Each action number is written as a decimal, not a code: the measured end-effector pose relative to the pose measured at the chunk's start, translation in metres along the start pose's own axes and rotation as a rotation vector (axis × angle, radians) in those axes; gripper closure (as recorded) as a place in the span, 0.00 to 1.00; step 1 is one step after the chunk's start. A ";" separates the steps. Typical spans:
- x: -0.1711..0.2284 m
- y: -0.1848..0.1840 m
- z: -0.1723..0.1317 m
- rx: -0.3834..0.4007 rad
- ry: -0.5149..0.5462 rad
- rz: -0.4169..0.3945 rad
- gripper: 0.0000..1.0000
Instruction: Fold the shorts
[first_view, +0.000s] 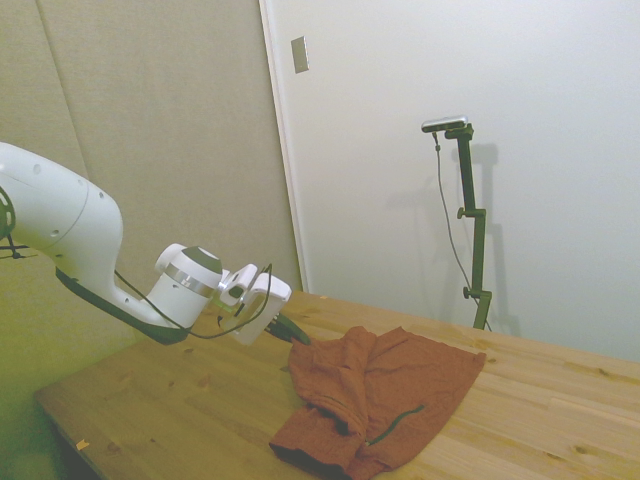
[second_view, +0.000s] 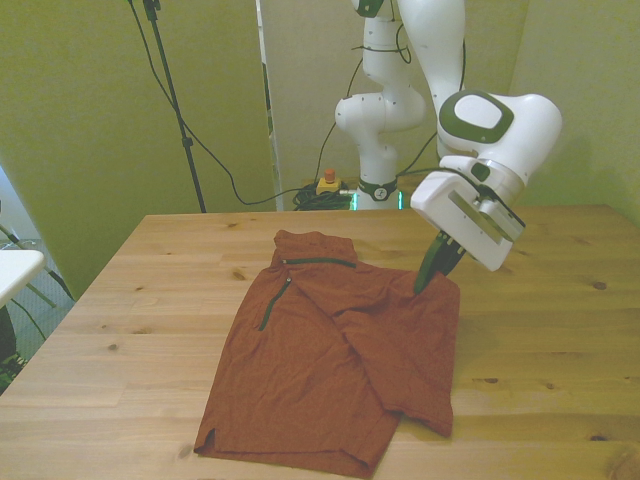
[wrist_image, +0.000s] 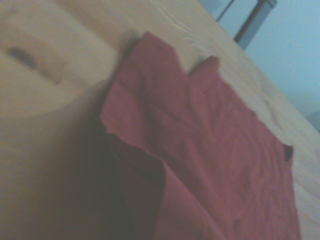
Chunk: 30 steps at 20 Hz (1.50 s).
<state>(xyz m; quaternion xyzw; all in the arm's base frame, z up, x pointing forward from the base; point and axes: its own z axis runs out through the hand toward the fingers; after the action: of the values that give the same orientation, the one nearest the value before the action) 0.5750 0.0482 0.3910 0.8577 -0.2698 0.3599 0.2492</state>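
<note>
The rust-orange shorts (second_view: 340, 360) lie on the wooden table (second_view: 560, 330), one side folded over the middle in a diagonal crease. Dark zipper pockets (second_view: 272, 303) show near the waist end. My gripper (second_view: 422, 283) hangs tilted just above the shorts' far corner on the front view's right, its dark fingers together with the cloth between them. From the side, the gripper (first_view: 298, 337) holds the far left corner of the shorts (first_view: 385, 395). The wrist view shows the shorts (wrist_image: 200, 150) partly lifted towards the gripper, blurred.
Bare wood surrounds the shorts on all sides. A small yellow box with a red button (second_view: 327, 183) and cables sit behind the table by the robot base. A white object (second_view: 15, 270) stands off the front view's left.
</note>
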 end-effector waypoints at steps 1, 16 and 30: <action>0.015 0.011 0.002 -0.001 0.007 0.023 1.00; 0.147 0.169 0.097 -0.087 -0.050 0.264 0.00; 0.212 0.258 0.128 -0.069 -0.075 0.418 0.00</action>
<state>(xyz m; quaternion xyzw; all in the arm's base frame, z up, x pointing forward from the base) 0.5977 -0.2798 0.5310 0.7867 -0.4633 0.3620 0.1882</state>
